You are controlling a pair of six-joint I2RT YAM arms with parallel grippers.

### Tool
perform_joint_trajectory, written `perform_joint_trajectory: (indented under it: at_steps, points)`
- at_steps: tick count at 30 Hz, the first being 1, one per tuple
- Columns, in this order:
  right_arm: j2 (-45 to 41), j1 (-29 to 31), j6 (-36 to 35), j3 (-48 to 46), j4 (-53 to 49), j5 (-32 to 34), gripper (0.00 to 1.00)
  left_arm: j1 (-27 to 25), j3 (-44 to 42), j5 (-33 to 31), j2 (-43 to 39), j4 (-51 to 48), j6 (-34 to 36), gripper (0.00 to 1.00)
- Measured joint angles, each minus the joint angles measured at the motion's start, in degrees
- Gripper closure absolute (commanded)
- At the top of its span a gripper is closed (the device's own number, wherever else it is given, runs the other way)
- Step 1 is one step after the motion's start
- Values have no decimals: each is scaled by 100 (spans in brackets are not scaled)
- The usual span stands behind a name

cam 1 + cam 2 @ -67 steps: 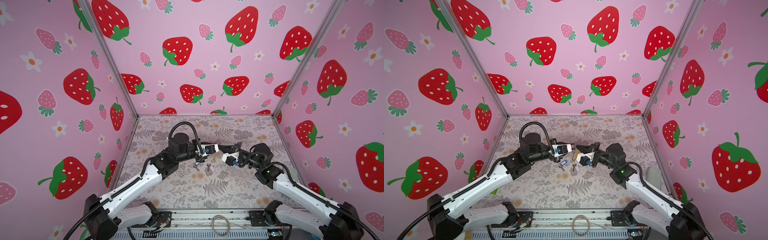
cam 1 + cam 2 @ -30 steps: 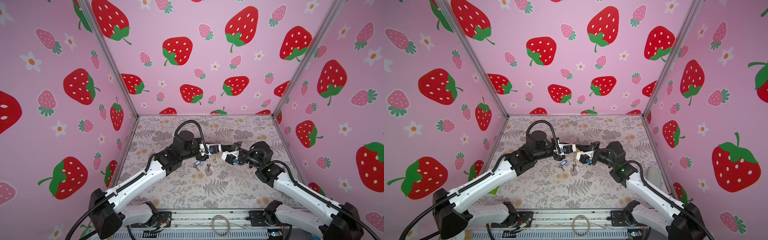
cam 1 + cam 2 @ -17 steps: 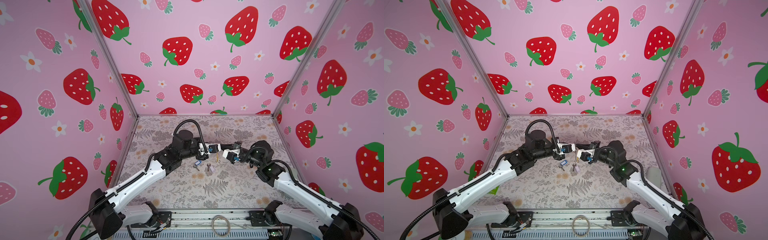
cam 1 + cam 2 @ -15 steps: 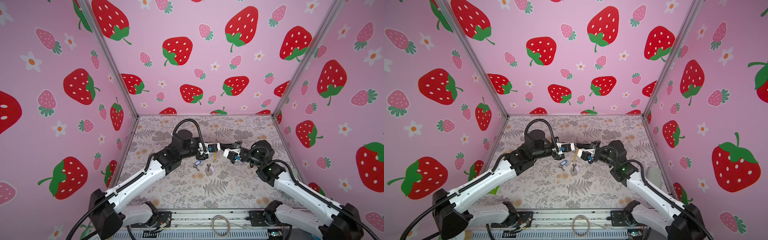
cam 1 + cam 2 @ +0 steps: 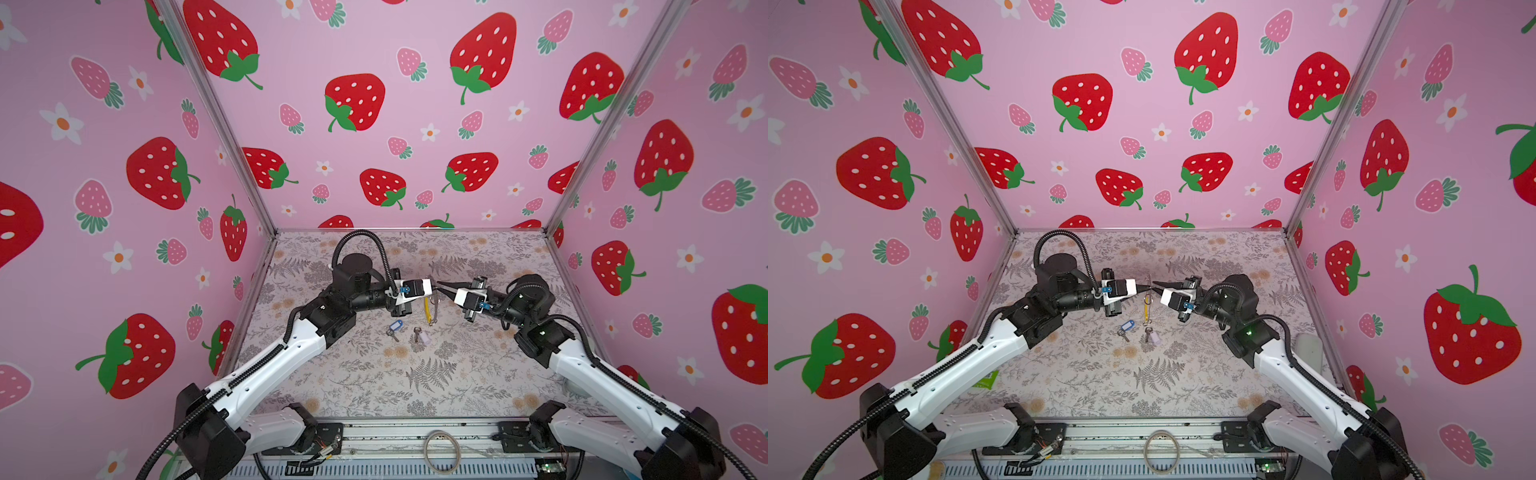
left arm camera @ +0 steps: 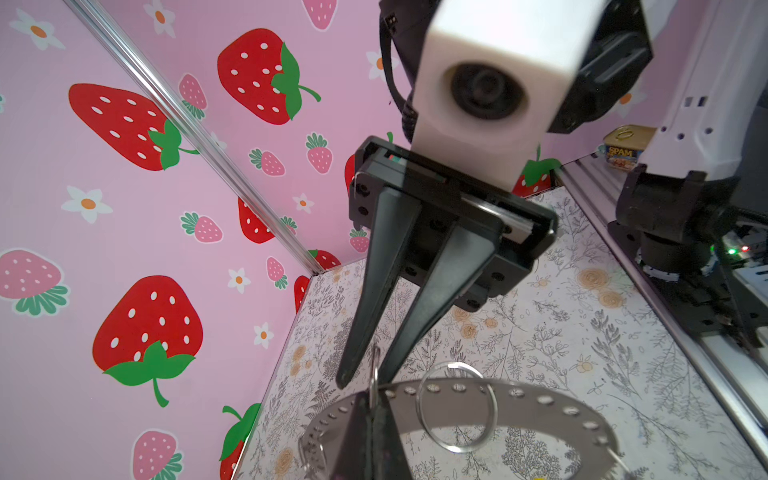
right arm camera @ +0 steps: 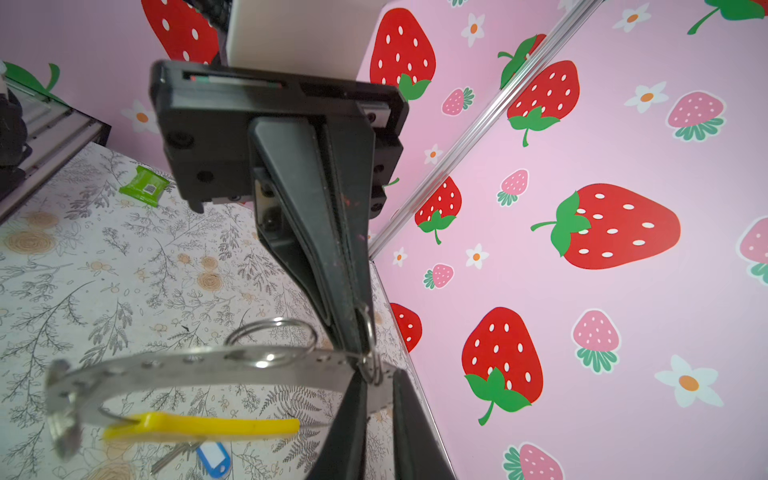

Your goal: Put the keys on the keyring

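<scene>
room: pink strawberry walls (image 5: 374,62), floral table (image 5: 415,374).
left gripper (image 5: 432,287): pressed together on the keyring (image 5: 427,309), holding it in the air over mid table, yellow part hanging down.
right gripper (image 5: 441,284): jaws a little apart, tips either side of a small loop (image 6: 375,365) on the keyring; cannot tell if they touch it.
keys: blue-tag key (image 5: 395,325) and lilac-tag key (image 5: 420,335) lie side by side on the table, just near of the keyring, apart from it.
hoop (image 5: 441,451): on the near rail.

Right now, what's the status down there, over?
Left claw shut on the keyring, held aloft. Right claw open at its rim. Blue-tag key and lilac-tag key lie loose on the table. Nothing blocking.
</scene>
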Motion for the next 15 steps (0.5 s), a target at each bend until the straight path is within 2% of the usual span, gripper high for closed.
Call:
perform_joint_trajectory:
  at_steps: [15]
  points:
    - [72,-59,385,111,0,-376,88,70,-7,197,15,188,-192,100]
